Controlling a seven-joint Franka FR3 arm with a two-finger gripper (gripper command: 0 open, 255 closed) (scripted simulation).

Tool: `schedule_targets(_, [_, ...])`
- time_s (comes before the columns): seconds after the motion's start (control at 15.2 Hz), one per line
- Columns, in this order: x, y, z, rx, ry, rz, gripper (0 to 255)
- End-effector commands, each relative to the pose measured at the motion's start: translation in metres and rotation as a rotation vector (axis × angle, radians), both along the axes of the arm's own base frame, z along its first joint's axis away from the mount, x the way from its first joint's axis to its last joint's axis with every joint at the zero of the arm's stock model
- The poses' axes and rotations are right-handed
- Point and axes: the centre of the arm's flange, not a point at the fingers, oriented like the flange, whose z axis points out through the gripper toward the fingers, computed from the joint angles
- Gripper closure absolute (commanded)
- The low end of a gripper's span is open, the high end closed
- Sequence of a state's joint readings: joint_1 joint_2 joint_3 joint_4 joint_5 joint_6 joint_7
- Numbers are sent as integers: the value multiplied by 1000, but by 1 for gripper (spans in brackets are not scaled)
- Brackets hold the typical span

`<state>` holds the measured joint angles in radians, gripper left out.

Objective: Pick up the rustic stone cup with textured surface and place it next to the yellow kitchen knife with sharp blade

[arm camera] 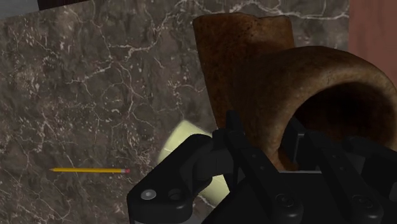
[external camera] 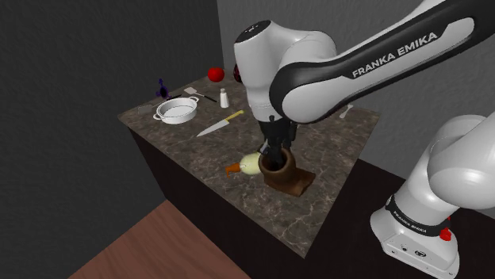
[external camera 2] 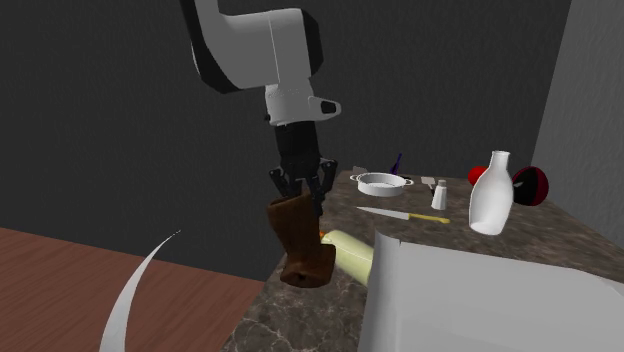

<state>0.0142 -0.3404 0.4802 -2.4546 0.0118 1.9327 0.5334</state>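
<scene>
The dark marble counter [external camera: 341,162] carries a knife [external camera: 220,124] with a yellow handle. The white arm [external camera: 357,71] reaches down to the shoulder view's lower right of that knife. A white pan [external camera: 176,110] lies near the knife, on its upper left. The brown cup [external camera: 287,177] is well apart from the knife, under the arm. The gripper [external camera: 274,154] clasps its rim, one finger inside and one outside.

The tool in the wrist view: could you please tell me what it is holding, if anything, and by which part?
The tool grips the brown cup by its rim wall, one finger inside the mouth and one outside.
</scene>
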Motion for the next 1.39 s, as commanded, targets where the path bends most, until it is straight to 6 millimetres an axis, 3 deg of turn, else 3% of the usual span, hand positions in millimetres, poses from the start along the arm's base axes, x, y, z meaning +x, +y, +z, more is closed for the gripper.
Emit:
schedule_targets(0.0, [0,0,11,0,0,0,255])
schedule_targets(1.32, [0,0,116,0,0,0,255])
